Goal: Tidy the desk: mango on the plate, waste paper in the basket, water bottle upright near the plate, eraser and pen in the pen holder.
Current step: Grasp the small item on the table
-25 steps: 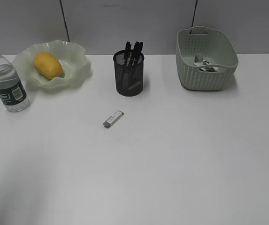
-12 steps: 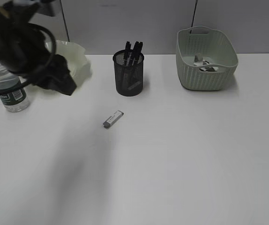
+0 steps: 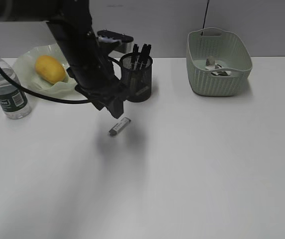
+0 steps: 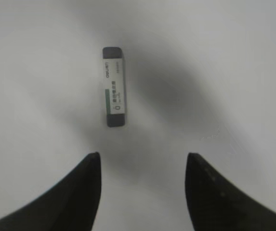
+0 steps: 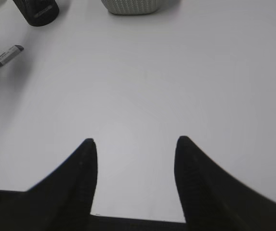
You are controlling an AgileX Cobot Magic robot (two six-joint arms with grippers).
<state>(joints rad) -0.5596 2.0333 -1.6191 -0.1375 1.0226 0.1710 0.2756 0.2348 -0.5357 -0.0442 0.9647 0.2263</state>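
The left gripper [image 4: 142,161] is held jaws wide above the eraser [image 4: 113,86] (bare desk [image 4: 234,72] all around); right gripper [image 5: 134,144] is spread too.

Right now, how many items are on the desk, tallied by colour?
Pale green: 2, the plate and the basket
Yellow-orange: 1, the mango
Black: 1, the pen holder
Clear: 1, the water bottle
White and grey: 1, the eraser
White with dark print: 1, the waste paper, lying in the basket
Total: 7
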